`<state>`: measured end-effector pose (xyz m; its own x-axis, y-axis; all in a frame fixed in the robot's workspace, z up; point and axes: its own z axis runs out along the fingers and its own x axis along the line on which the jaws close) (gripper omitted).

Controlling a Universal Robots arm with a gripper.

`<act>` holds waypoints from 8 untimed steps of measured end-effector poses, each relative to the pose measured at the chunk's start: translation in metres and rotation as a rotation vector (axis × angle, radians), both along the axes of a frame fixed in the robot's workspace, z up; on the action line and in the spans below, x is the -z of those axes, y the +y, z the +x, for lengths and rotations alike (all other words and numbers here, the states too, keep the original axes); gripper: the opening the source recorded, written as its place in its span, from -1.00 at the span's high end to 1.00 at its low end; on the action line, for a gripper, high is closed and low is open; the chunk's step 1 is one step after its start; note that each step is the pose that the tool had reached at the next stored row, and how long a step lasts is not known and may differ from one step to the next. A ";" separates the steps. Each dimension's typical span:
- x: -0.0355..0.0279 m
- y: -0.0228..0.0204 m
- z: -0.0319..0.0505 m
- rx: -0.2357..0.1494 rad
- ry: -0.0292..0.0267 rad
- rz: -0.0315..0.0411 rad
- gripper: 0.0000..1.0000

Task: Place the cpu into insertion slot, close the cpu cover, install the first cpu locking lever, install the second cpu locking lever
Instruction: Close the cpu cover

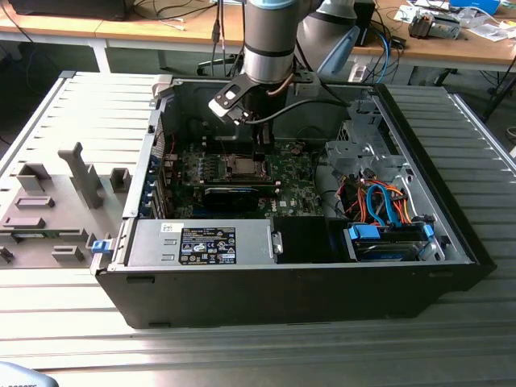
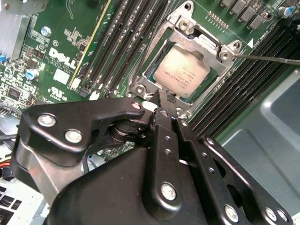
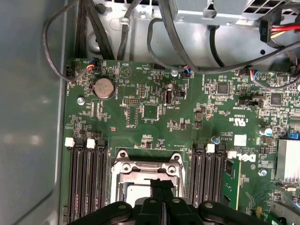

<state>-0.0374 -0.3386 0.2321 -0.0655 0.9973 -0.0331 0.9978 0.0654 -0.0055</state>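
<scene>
On a slatted metal table [image 1: 451, 355] an open computer case [image 1: 282, 298] is laid; within, the cpu [image 2: 180, 75] is framed by the cpu cover [image 2: 199, 37], whose edge is met by the empty, closed gripper [image 2: 159, 96].

Pale square cpu [image 2: 182, 74] lies flat inside the insertion slot [image 2: 197, 35].

First wrist view: gripper [image 3: 160, 183] linkage covers part of insertion slot [image 3: 121, 173]. cpu [image 3: 136, 191] is just a sliver, rest under the fingers & cut by pic edge. Second wrist view: gripper body hides one side of cpu cover [image 2: 194, 37]; can't tell if anything's pinched btw tips. Thin metal rod [image 2: 267, 58] runs off frame edge. Exterior view: insertion slot too small & dark to read; arm [image 1: 270, 40] blocks little of gripper.
</scene>
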 end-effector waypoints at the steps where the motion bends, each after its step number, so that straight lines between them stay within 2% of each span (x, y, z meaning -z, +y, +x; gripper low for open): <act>1: 0.0008 0.0000 -0.0016 0.000 0.0000 0.0000 0.78; 4: 0.0022 0.0000 -0.0052 0.000 0.0000 -0.0001 0.78; 8: 0.0043 0.0007 -0.0165 0.000 0.0000 0.0000 0.78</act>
<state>-0.0539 -0.3380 0.2278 -0.0657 0.9973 -0.0331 0.9978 0.0655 -0.0055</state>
